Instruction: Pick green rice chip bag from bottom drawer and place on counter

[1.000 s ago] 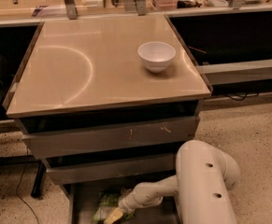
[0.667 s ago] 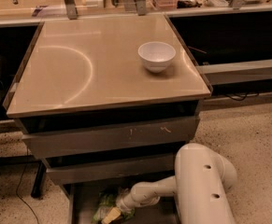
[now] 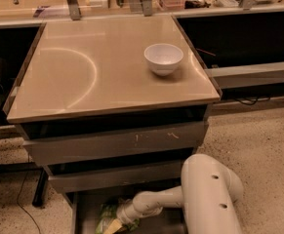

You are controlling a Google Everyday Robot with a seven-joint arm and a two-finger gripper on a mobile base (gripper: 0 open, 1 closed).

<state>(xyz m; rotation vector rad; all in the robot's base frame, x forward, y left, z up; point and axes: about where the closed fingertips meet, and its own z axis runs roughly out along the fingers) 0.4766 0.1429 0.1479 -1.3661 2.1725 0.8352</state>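
Three grey drawers are sitting under the counter (image 3: 83, 77), and the bottom drawer (image 3: 84, 209) is standing pulled out, its flat floor showing at the lower edge of the view. The robot's white arm (image 3: 156, 202) is angling down from a thick rounded link at the lower right and lying leftward across that drawer floor.

The gripper (image 3: 113, 224) is sitting low inside the bottom drawer, at the very bottom edge of the view, right against the green rice chip bag (image 3: 104, 212). The bag is lying crumpled on the drawer floor, left of centre, with its light-green foil showing just above and to the left of the gripper. The gripper is overlapping the bag's lower right part and appears to be touching it. How far open it is, and whether it is actually gripping the bag, cannot be told, because its tip is running off the frame.

On the counter above, a white bowl (image 3: 163, 58) is sitting upright toward the right rear, well apart from the faint arc mark (image 3: 85, 65) on the left half. The two shallower drawers (image 3: 117, 143) are showing scuffed fronts between the counter and the bottom drawer.
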